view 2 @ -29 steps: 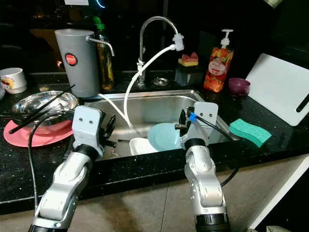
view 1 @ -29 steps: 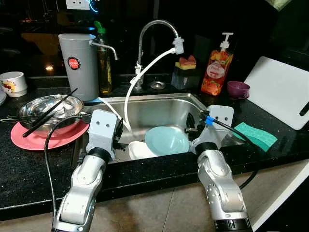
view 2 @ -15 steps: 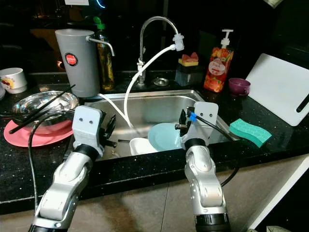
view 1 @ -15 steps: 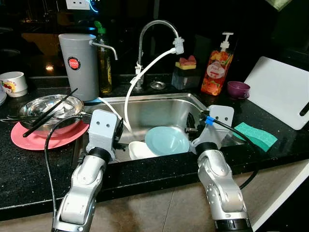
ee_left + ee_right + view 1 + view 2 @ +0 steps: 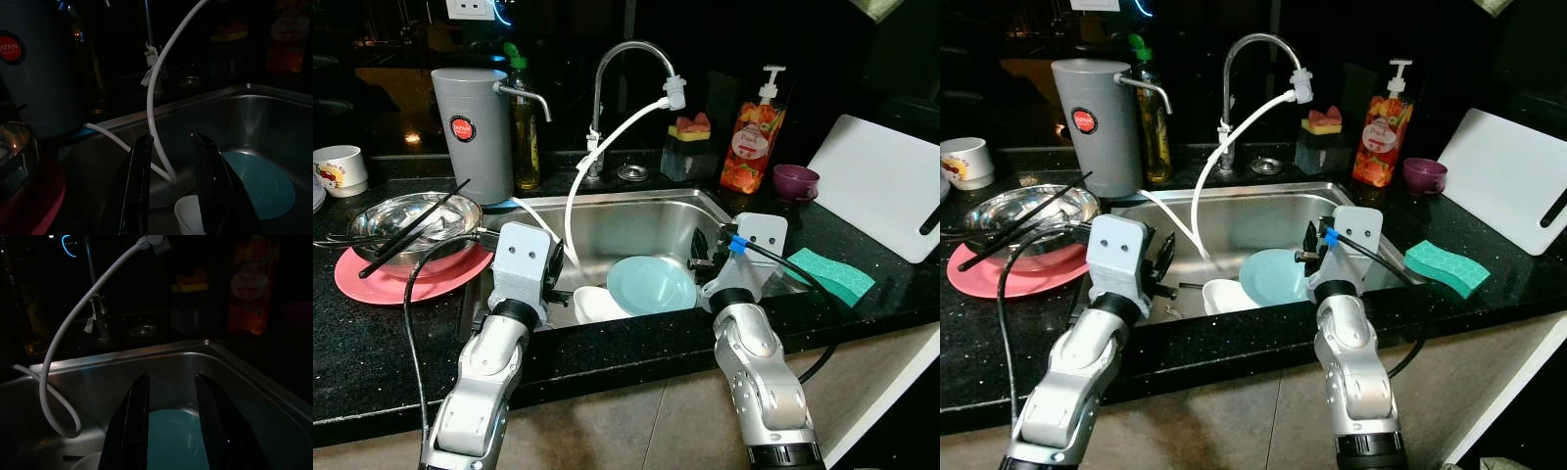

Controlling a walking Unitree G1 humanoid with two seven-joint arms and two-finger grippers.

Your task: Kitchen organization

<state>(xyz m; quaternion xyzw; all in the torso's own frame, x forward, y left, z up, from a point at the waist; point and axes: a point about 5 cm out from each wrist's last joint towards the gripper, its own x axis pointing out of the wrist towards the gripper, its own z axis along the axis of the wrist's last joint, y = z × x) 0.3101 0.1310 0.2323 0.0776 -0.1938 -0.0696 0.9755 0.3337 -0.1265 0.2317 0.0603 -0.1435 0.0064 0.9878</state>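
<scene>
A pink plate [image 5: 386, 284] at nine o'clock carries a steel bowl [image 5: 411, 220] with chopsticks [image 5: 411, 230]. The left gripper [image 5: 171, 196], fingers spread and empty, hangs over the sink [image 5: 626, 220] above a white cup [image 5: 597, 304]. At centre lies a teal plate [image 5: 651, 284]; the right gripper [image 5: 171, 431] hovers above it, released. A green sponge [image 5: 832, 274] lies at three o'clock.

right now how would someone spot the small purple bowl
Start at the steel sink and look along the black counter on the robot's right. The small purple bowl sits between the orange soap pump bottle and the white cutting board, the one purple item.
</scene>
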